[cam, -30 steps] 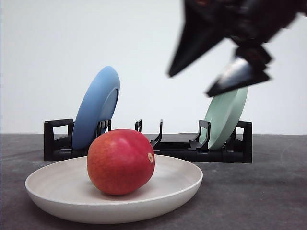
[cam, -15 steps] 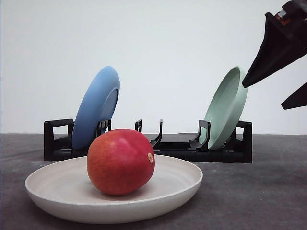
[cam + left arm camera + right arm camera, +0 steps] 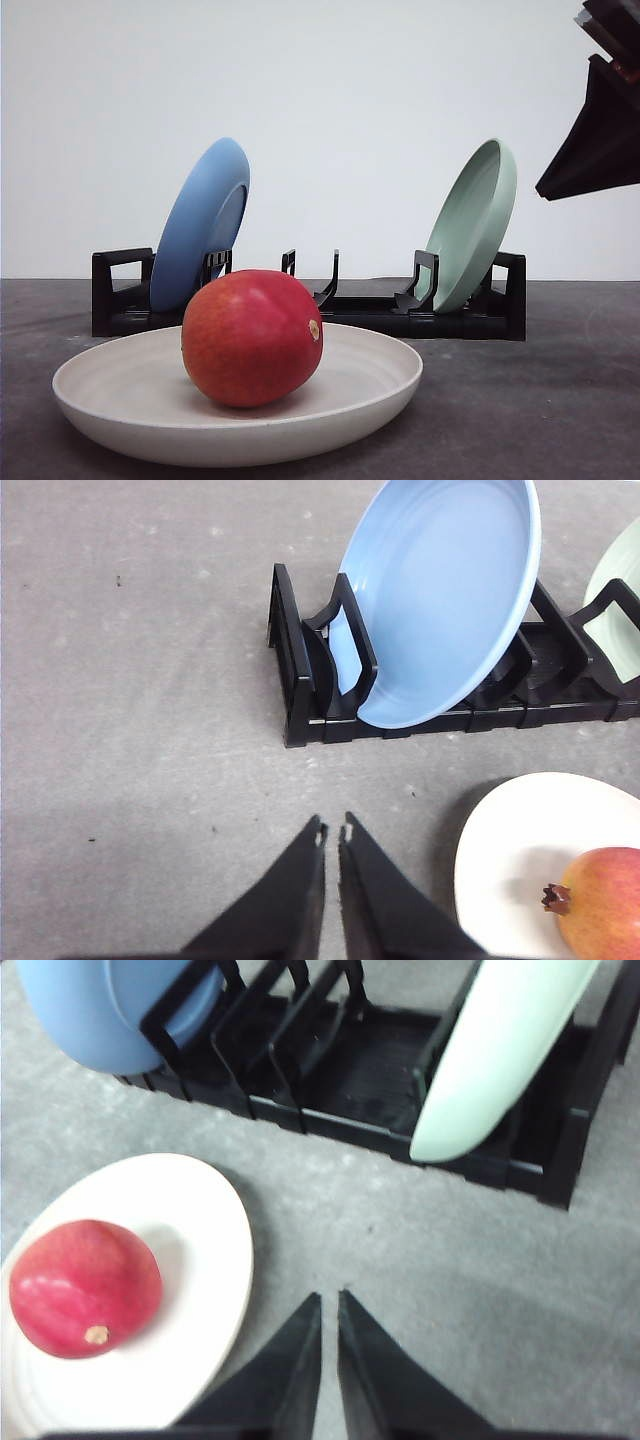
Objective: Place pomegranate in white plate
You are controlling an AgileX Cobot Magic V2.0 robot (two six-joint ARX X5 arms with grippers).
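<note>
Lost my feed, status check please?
Both grippers, left and right, shut, empty. Pomegranate sits in white plate. Nothing obstructing.

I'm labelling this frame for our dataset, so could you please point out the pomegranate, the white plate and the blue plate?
pomegranate [image 3: 250,338], front view, middle of its red skin.
white plate [image 3: 385,375], front view, bare inner wall near the right rim.
blue plate [image 3: 440,600], left wrist view, centre of its inner face.

place: lab test bench | cues: blank white wall [image 3: 330,90]; bare grey tabletop [image 3: 150,680]; black dish rack [image 3: 470,315]
</note>
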